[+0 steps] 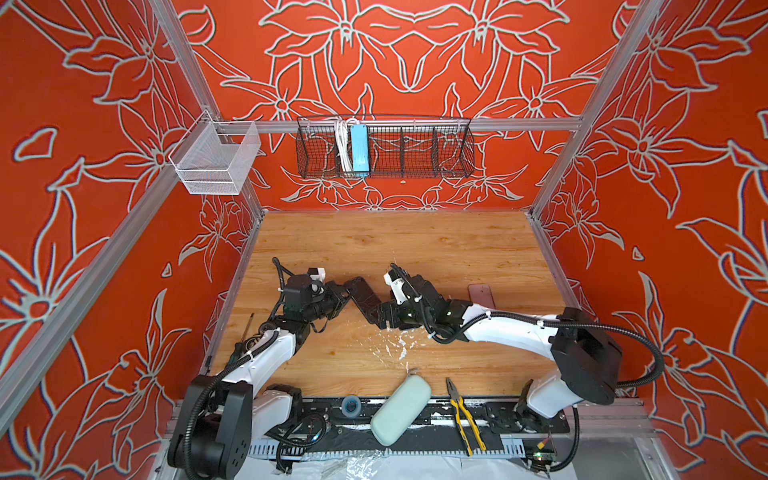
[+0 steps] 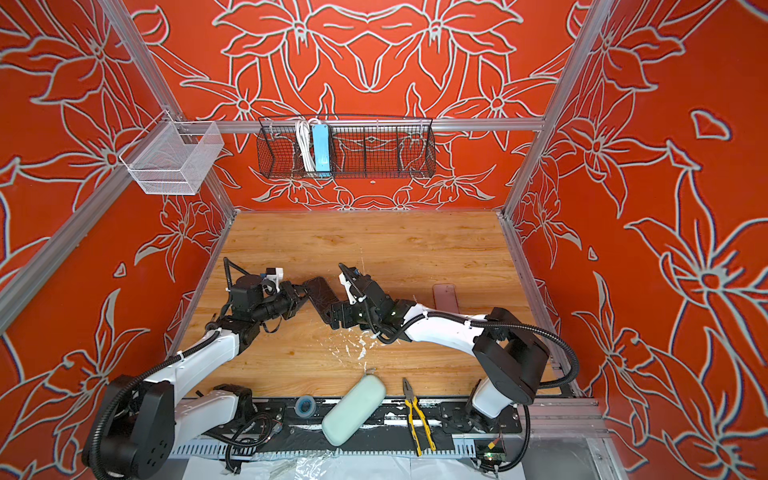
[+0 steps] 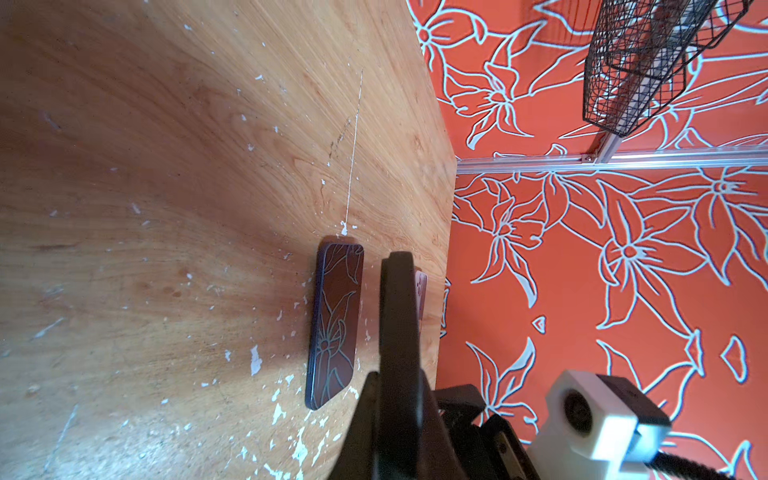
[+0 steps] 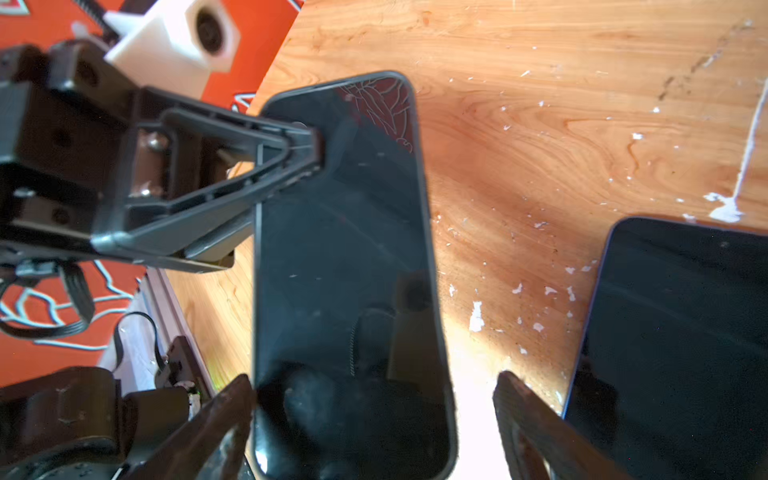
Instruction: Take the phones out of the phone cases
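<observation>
While the left pincer (image 1: 345, 290) is clamped on the dark phone (image 1: 363, 297) over the middle of the desk (image 1: 415, 249) in both top views, left wrist cam shows another dark slab (image 3: 334, 324) lying flat; right wrist cam: right pincer (image 4: 374, 380) spread wide around the held phone's end.

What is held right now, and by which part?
The left gripper is shut on a dark slab, pinching one long edge near one end. The right gripper stands open around the other end.

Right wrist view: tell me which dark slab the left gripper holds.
The slab between the right gripper's open fingers; the left gripper pinches its edge. The other slab lies flat on the table.
</observation>
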Motion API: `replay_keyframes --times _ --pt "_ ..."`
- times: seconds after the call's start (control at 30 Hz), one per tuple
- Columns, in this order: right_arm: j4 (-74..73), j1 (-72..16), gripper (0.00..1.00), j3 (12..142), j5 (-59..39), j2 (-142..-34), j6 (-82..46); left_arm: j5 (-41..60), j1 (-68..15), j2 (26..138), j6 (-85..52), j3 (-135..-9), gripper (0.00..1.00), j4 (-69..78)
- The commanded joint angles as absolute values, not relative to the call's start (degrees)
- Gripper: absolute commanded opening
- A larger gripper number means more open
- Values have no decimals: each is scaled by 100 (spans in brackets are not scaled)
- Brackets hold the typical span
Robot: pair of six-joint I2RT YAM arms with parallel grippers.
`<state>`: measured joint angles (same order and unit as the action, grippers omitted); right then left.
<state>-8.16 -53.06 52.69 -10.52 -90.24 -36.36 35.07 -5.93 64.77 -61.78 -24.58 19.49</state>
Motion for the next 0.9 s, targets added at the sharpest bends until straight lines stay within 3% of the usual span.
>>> replay_keyframes --times 0.0,0.5,0.87 --pt "-1091 -5234 92 5169 -1170 -8859 -3810 3512 -615 6303 -6365 -2465 0 2323" --pt "-1277 -4852 92 4624 -1242 -8071 -3791 3385 -615 6239 -6923 -2330 0 2995" --pt "-2167 -4209 92 3930 -2075 -7666 -4686 2908 -728 6099 -7376 -2303 0 3817"
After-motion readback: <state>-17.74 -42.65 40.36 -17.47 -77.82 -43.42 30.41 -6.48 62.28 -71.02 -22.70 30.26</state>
